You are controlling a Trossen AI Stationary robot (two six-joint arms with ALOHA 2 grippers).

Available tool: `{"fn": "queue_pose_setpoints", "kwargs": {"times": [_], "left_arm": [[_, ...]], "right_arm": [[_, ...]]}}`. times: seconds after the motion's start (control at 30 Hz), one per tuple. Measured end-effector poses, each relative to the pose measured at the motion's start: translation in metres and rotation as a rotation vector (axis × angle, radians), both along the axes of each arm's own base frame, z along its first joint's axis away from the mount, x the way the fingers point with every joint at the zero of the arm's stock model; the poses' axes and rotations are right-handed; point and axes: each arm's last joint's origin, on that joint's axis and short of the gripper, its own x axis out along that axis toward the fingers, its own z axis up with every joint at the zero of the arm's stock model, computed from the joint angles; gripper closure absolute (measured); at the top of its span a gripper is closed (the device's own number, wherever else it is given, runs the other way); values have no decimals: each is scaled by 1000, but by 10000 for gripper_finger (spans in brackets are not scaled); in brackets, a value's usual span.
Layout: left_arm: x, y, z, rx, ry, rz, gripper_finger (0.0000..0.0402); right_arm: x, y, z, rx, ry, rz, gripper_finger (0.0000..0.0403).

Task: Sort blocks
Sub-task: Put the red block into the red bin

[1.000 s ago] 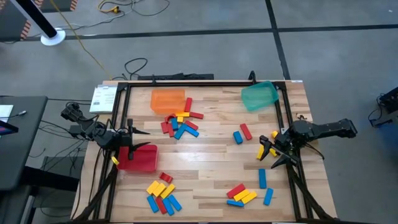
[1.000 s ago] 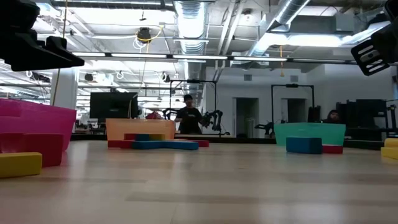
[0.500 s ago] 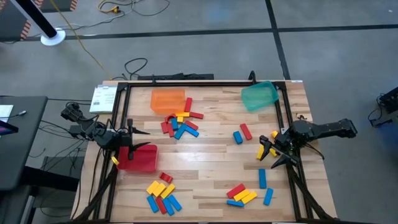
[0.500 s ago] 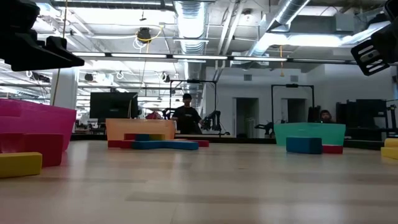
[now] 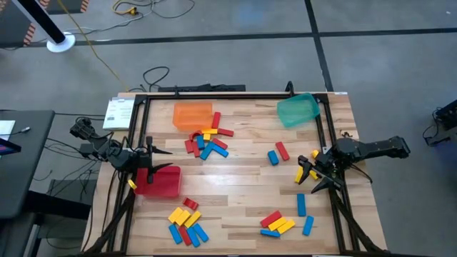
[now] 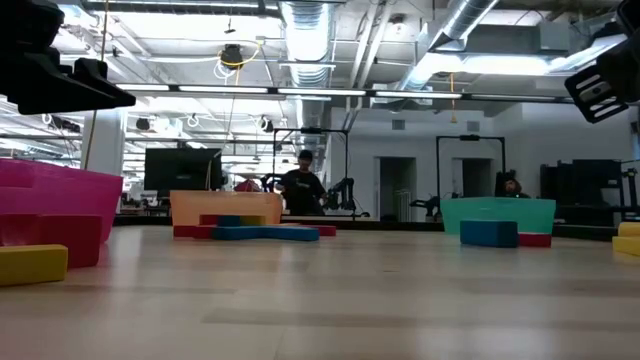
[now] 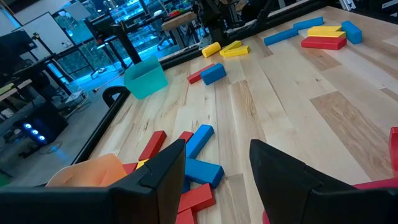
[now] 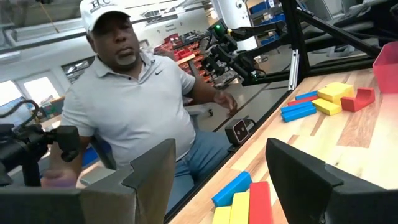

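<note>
Blocks (image 5: 207, 141) lie in four scattered clusters on the worktop (image 5: 235, 182); none is held. Left gripper (image 5: 158, 159) hangs over the red bin (image 5: 158, 182), fingers apart, empty; right gripper (image 5: 312, 175) sits near the right edge, fingers wide apart. Advice: approach one block squarely across its narrow width; lift clear of its neighbours; release only over the matching bin.

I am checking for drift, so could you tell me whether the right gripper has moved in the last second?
No. The right gripper sits unchanged beside the yellow block.
</note>
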Motion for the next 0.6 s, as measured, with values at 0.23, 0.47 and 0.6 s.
{"fn": "queue_pose_setpoints", "kwargs": {"times": [0.23,0.47,0.6], "left_arm": [[0,0,0,0,0,0,228],[0,0,0,0,0,1,228],[0,0,0,0,0,0,228]], "right_arm": [[0,0,0,-45,-50,-6,133],[-1,-3,14,-85,-272,-51,133],[-6,-6,32,-130,-540,-131,133]]}}
